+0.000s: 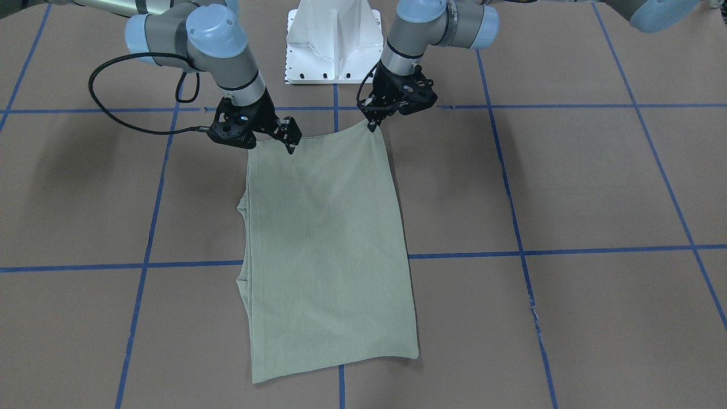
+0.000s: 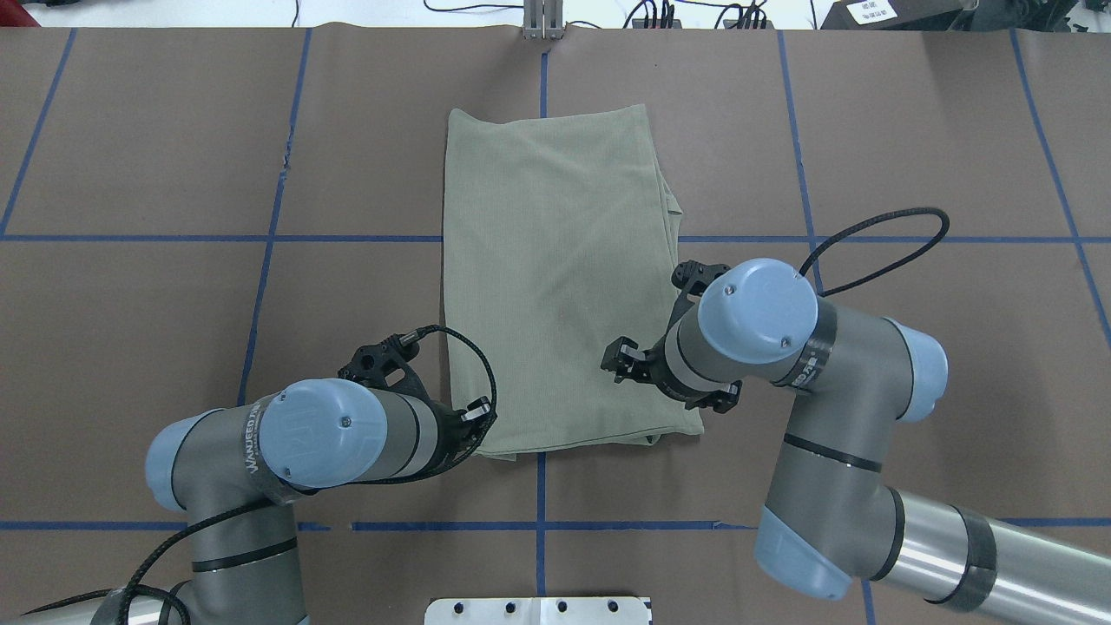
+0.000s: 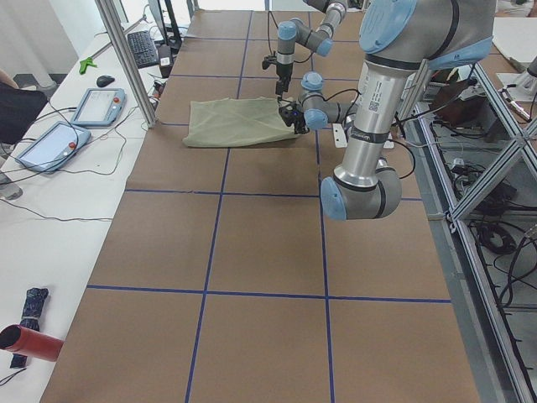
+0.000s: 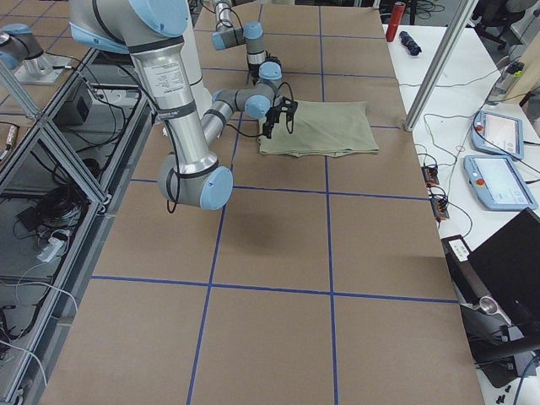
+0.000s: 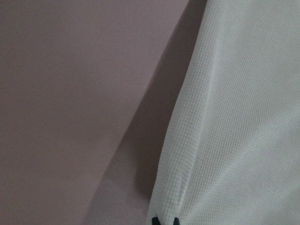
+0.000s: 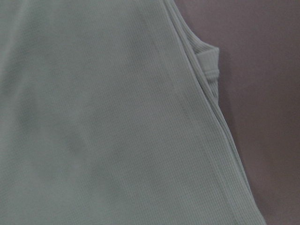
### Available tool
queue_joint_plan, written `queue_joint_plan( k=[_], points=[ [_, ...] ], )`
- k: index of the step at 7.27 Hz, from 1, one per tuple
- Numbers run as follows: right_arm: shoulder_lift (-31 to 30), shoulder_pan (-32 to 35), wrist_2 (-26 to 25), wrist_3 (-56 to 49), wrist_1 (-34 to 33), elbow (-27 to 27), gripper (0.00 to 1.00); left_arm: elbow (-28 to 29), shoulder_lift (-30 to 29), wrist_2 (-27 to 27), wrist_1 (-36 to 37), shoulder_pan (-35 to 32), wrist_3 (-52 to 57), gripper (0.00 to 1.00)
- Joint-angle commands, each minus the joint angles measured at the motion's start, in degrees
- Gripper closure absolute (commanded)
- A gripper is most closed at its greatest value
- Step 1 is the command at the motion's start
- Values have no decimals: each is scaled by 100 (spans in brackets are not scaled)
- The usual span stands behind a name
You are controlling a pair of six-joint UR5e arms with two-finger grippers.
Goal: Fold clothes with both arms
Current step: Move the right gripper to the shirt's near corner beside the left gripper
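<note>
Item: pale sage-green knit shirt (image 1: 329, 255), folded into a long narrow rectangle and lying flat on the brown table (image 1: 568, 187) marked with blue tape lines. Left gripper (image 1: 372, 124): jaws closed to a narrow pinch on one corner of the shirt's robot-side edge. The cloth peaks up slightly into the jaws, and in the wrist view its side edge runs straight down between the two dark fingertips (image 5: 155, 220). From these jaws the rest of the garment stretches away across the table. Right gripper (image 1: 291, 141): over the same robot-side end, near the opposite corner, fingers pointing down at the fabric. Jaws wide open, with no hold on the cloth. Below these jaws lies plain knit, with a ribbed tucked-in layer showing along the side edge beyond.
</note>
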Motion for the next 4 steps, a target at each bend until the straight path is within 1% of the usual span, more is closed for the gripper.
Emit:
queue_joint_plan(
  k=[1, 2, 4],
  points=[
    [-75, -366, -343, 1388, -12, 5, 0, -1, -5, 1, -9, 26, 0, 100],
    [-102, -420, -560, 1436, -12, -13, 0, 8, -14, 1, -9, 26, 0, 100],
    [-120, -570, -659, 1428, -12, -66, 0, 8, -14, 1, -9, 26, 0, 100]
  ],
)
